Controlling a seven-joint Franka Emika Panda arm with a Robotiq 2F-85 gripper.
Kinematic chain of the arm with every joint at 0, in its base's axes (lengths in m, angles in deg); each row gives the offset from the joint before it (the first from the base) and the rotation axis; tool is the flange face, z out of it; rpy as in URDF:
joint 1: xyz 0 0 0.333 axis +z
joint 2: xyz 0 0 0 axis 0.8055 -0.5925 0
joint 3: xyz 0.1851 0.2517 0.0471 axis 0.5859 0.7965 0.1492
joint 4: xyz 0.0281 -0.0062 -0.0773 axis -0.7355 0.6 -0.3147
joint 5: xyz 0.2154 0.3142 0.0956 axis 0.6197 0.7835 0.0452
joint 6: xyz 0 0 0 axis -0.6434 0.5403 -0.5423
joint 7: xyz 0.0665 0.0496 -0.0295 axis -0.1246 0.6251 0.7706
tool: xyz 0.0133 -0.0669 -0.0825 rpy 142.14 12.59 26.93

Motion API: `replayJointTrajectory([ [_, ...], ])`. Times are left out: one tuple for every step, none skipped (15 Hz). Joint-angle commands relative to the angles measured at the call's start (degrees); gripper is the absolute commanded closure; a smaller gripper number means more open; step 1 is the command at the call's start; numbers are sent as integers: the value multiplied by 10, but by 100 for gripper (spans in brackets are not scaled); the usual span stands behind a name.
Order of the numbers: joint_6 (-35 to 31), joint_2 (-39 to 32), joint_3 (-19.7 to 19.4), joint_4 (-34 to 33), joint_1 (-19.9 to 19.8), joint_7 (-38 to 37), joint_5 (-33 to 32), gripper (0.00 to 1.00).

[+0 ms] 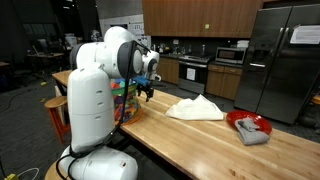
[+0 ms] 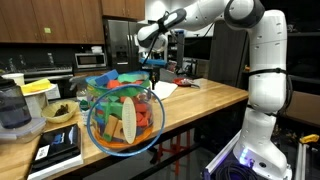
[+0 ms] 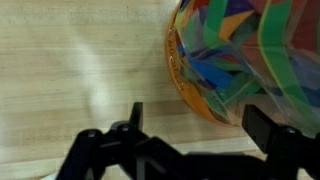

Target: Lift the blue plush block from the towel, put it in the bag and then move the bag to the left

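The bag (image 2: pixel 122 115) is a see-through plastic bag full of multicoloured pieces, standing near the wooden table's end. It is partly hidden behind the arm in an exterior view (image 1: pixel 126 100). It fills the upper right of the wrist view (image 3: pixel 240 50). My gripper (image 3: pixel 195 112) is open and empty, hovering just beside the bag, and shows in both exterior views (image 1: pixel 148 88) (image 2: pixel 155 65). The white rumpled towel (image 1: pixel 195 108) lies mid-table with nothing blue on it. I cannot pick out the blue plush block among the coloured pieces.
A small grey cloth sits on a red bowl past the towel. The wooden table (image 1: pixel 190 145) runs long. Containers and dishes stand on the same table beside the bag's end.
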Motion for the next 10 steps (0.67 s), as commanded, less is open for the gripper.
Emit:
replayJointTrajectory([
  [25, -30, 3, -53, 10, -18, -2, 0],
  [27, -36, 3, -61, 12, -21, -1, 0],
  [30, -41, 3, -69, 14, -23, 0, 0],
  [32, -45, 2, -75, 15, -23, 0, 0],
  [33, -48, 2, -81, 16, -24, 1, 0],
  [32, -51, 1, -85, 17, -25, 1, 0],
  [30, -54, 0, -87, 17, -27, 1, 0],
  [25, -54, -2, -87, 16, -29, 1, 0],
  [18, -55, -3, -86, 15, -31, 1, 0],
  [2, -53, -7, -82, 14, -36, -1, 0],
])
